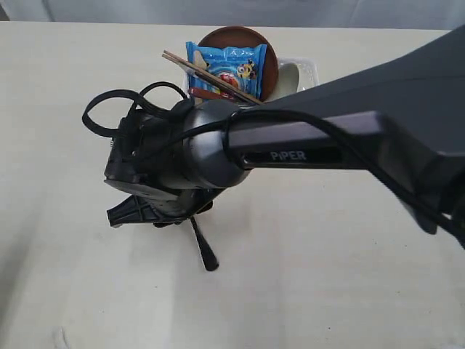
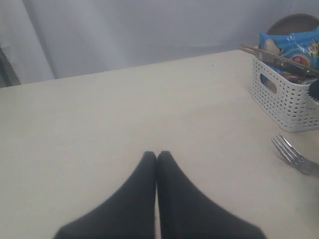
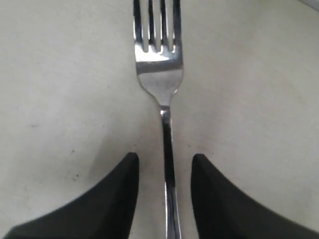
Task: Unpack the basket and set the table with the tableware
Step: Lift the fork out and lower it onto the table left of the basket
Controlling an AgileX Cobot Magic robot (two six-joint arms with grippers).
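A steel fork [image 3: 158, 64] lies flat on the cream table [image 1: 327, 276]. Its handle runs between the fingers of my right gripper [image 3: 165, 158], which stands open with a gap on each side of the handle. From the exterior view the right gripper [image 1: 163, 214] hangs low over the fork, whose dark handle end [image 1: 206, 254] pokes out below it. The fork's tines [image 2: 291, 153] also show in the left wrist view. The white basket [image 2: 284, 102] holds a brown plate [image 1: 240, 36], chopsticks [image 1: 207, 73] and an off-white bowl [image 1: 289, 76]. My left gripper [image 2: 157, 154] is shut and empty, well above bare table.
A blue snack packet [image 1: 224, 69] leans on the plate inside the basket. The right arm [image 1: 349, 123] crosses in front of the basket and hides most of it. The left arm is out of the exterior view.
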